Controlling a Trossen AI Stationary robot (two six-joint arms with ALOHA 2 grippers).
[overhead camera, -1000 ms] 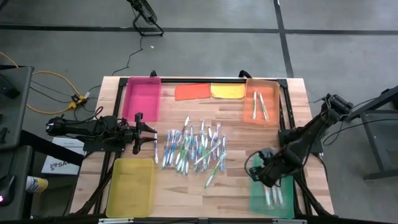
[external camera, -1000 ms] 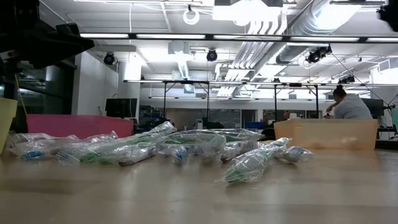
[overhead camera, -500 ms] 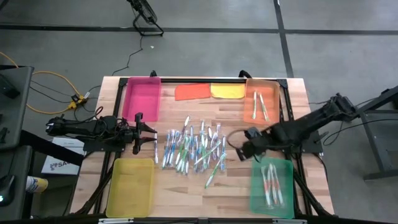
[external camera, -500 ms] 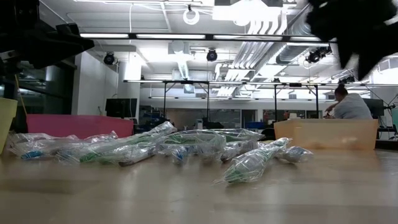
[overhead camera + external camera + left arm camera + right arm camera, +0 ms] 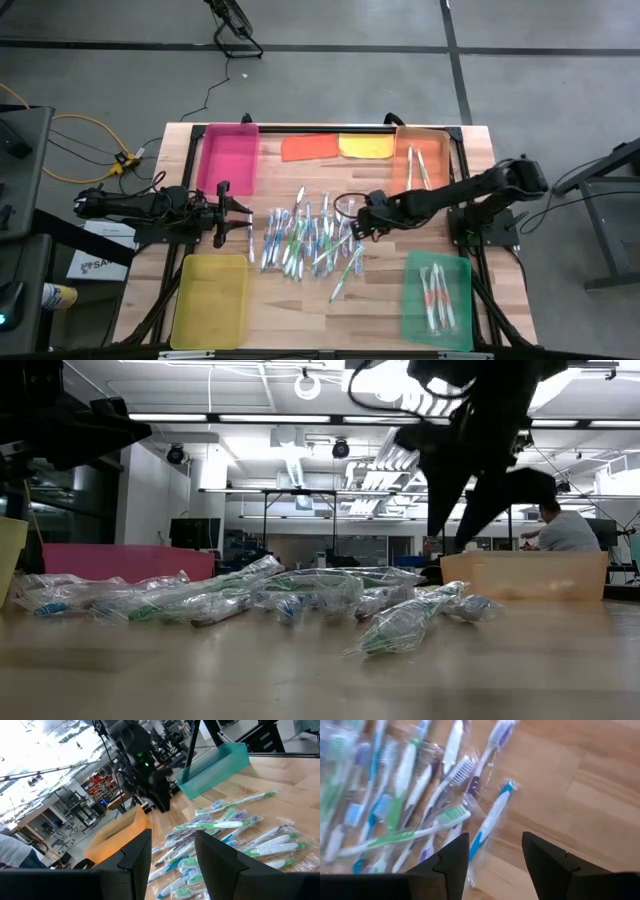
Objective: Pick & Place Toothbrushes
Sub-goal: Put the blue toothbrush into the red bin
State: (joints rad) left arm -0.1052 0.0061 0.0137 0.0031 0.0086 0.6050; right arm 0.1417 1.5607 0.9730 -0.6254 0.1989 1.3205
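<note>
the right gripper [image 5: 352, 227], fingers parted and empty, hangs over the heap of thin wrapped plastic toothbrushes [image 5: 310, 240] mid-table, where crowded crinkly wrappers risk a double pick or slip.

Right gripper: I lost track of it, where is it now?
In the high view the right gripper, open and empty, hangs over the right edge of the toothbrush pile, mid-table, left of the orange tray.

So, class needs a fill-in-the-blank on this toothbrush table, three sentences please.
1. The right gripper hovers with open jaws over the pile of ____.
2. The green tray holds toothbrushes, while the ____ tray beside the left gripper holds none.
3. The two flat cloths lie between the pink tray and the ____ tray.

Missing words: toothbrushes; yellow; orange
</note>
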